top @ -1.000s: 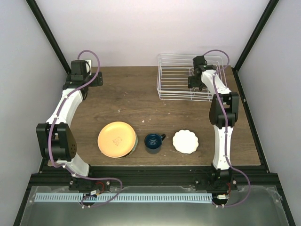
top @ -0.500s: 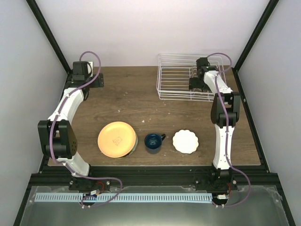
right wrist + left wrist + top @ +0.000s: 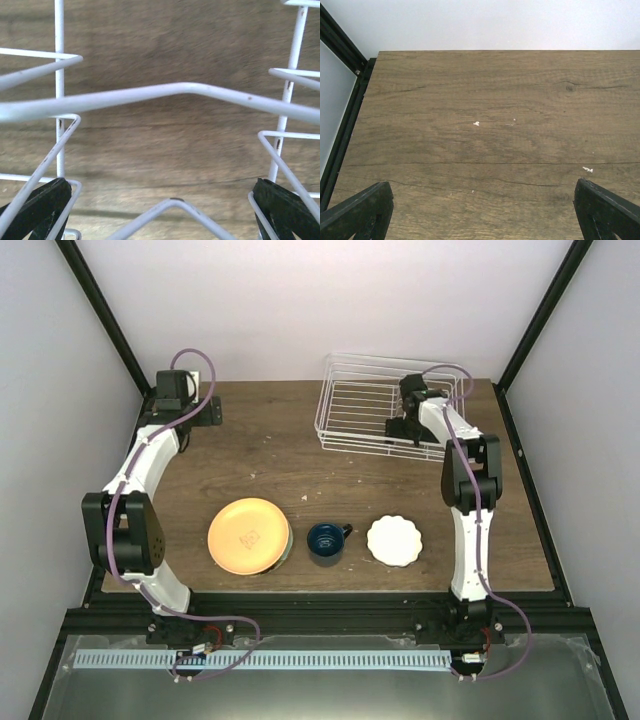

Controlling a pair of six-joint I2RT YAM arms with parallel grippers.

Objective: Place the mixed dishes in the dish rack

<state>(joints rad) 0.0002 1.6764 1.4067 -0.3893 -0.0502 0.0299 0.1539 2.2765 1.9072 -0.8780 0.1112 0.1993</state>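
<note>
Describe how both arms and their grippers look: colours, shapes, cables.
Both the left arm and right arm have smooth white link shells and bulky black joint housings. A thin purple cable loops along each. The left gripper and right gripper each carry two black wedge-shaped fingers.

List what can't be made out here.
Top view: the orange-yellow plate covers a second dish; only a sliver shows at its right edge.
Top view: inside of the dark blue mug is too small and dark to read.
Right wrist view: the right gripper fingers are cut off by the bottom edge and the dish rack wires are blurred; contact cannot be told.
Left wrist view: left gripper sees only bare table; no dishes.
</note>
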